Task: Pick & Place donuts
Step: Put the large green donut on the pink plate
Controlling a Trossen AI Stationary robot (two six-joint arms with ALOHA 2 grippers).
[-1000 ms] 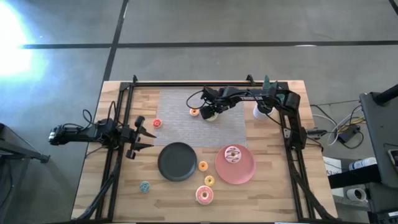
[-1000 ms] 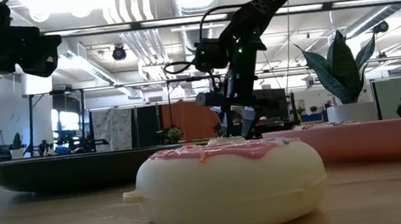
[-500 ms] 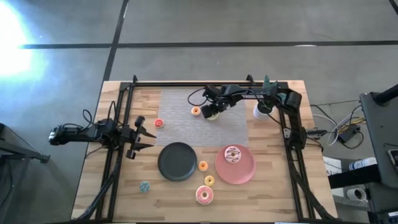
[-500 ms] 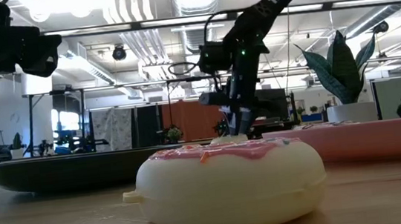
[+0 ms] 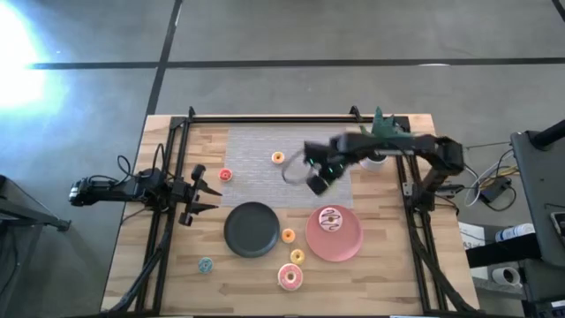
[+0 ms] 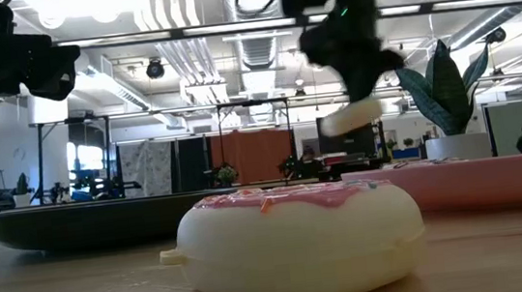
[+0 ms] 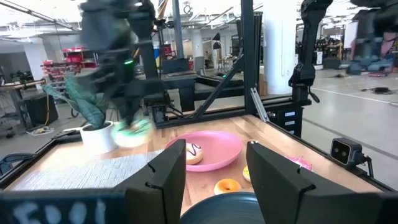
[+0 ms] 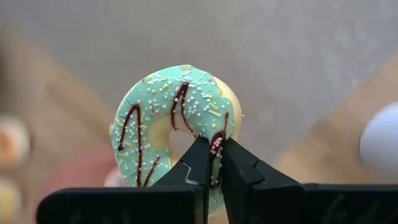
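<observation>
A wooden table (image 5: 388, 265) with a black frame stands on a grey concrete floor; in the low view an open workshop with ceiling ducts lies behind it.

Eight donuts show, counted from the near edge outward. Closest to the low camera lies the pink donut (image 5: 290, 277), one large frosted ring. Just beyond it sits the yellow donut (image 5: 297, 256), and off toward the left arm's side the teal donut (image 5: 205, 264). Next come two plates: one black plate (image 5: 252, 230) and one pink plate (image 5: 335, 237). Between them rests one small orange donut (image 5: 289, 235), and on the pink plate lies the white-pink donut (image 5: 330, 218).

Farther on, a grey mat (image 5: 265, 168) covers the middle of the table. On the mat's far part lies a second small orange donut (image 5: 277, 158), and at its left edge the red donut (image 5: 224, 175).

The right tool (image 5: 320, 180) hangs in the air over the mat's near edge, between the mat and the pink plate. Its fingers are pinched narrow on the rim of the green donut (image 8: 177, 127), which is held roughly flat between them, green frosting with dark stripes and sprinkles.

The left tool (image 5: 205, 190) waits at the table's left side, near the red donut, its fingers partly open.

One white pot with a green plant (image 5: 369, 159) stands at the far right, by the right arm's base.
</observation>
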